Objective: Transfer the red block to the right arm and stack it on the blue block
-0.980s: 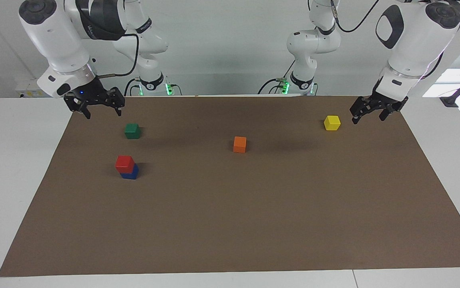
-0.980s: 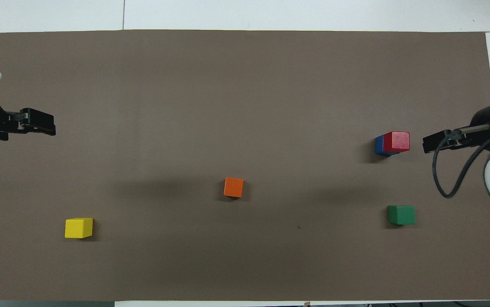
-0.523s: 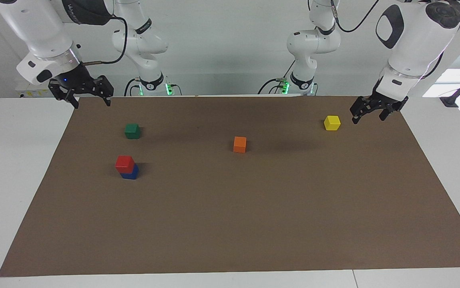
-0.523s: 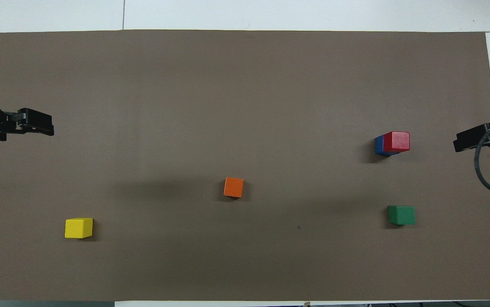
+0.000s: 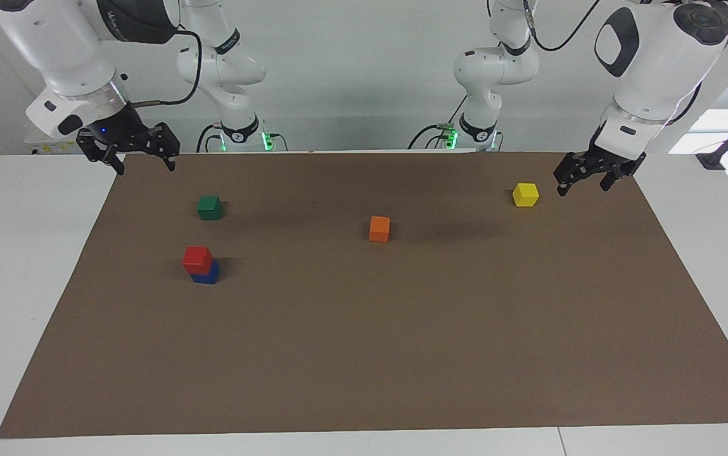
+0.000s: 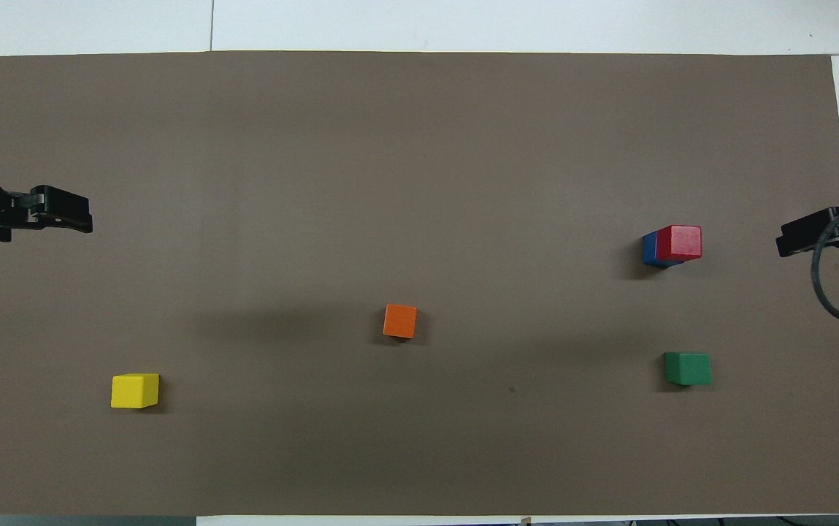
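As we start at the robots' edge of the table (image 5: 15, 266), the right gripper (image 5: 145, 166) hangs in the upper left of the facing view, over the corner of the brown mat (image 5: 402, 354). Its blue light is on, its fingers are spread wide, and it has nothing in them. In the upper right of that view, the left gripper (image 5: 582, 189) hovers over the mat's other near corner. Its fingers are parted too and it carries nothing. Just beside it sits the yellow block (image 5: 526, 194), flat on the mat.

A little farther from the robots, we find the green block (image 5: 210, 207) in the left part of the facing view, toward the right arm's end. Next comes the orange block (image 5: 379, 228), alone near the middle of the frame.

Farthest out of the lot, and here is the one we care about, the red block (image 5: 197, 259) sits on top of the blue block (image 5: 206, 273). We see it at the left of centre in the facing view and at the right in the overhead view. It is slightly offset, so the blue edge peeks out below. The stack stands free, well apart from both grippers, with the green block as its nearest neighbour.
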`<state>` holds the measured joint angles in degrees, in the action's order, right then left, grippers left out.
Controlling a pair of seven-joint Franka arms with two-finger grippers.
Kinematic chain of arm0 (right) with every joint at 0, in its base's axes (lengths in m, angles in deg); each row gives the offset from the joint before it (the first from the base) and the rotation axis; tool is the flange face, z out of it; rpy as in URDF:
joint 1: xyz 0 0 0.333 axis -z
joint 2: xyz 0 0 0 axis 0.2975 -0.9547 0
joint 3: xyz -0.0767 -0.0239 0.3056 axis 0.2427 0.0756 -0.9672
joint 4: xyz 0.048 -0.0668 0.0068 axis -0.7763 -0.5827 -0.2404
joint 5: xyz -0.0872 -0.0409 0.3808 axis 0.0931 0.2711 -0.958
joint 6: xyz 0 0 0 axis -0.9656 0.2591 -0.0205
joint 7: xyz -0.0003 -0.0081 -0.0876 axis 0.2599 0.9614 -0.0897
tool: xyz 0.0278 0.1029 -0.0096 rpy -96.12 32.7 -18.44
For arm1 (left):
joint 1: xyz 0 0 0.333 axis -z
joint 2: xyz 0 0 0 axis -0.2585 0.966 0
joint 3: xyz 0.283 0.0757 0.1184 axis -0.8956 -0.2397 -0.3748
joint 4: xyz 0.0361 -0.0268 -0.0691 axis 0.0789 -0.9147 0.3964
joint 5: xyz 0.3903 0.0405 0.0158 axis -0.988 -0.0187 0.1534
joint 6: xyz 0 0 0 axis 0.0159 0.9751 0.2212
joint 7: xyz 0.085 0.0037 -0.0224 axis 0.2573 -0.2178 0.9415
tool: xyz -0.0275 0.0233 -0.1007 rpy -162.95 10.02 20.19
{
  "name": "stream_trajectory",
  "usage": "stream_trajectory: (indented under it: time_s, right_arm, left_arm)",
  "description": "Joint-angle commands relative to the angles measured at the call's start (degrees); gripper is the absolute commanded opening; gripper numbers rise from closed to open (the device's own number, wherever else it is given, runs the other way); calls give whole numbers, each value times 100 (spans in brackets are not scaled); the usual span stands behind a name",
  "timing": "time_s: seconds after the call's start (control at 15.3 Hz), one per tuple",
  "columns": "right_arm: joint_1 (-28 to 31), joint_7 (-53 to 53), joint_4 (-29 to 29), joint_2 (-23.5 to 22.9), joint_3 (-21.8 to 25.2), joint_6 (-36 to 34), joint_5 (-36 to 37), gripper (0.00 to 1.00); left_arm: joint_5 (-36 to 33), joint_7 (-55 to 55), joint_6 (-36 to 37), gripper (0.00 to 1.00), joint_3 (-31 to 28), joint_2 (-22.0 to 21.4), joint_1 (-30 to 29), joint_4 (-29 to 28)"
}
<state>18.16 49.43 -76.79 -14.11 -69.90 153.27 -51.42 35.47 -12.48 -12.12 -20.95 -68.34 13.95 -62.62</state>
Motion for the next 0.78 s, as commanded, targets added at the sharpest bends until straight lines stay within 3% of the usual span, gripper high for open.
stream_trajectory:
  time_s: [0.0, 0.72]
  right_arm:
    - [-15, -75, 67, -9, 21, -84, 92, 100]
    - [64, -75, 50, -26, 21, 258, 30, 100]
  left_arm:
    - [76, -33, 104, 100, -41, -61, 16, 18]
    - [76, -33, 104, 100, -41, -61, 16, 18]
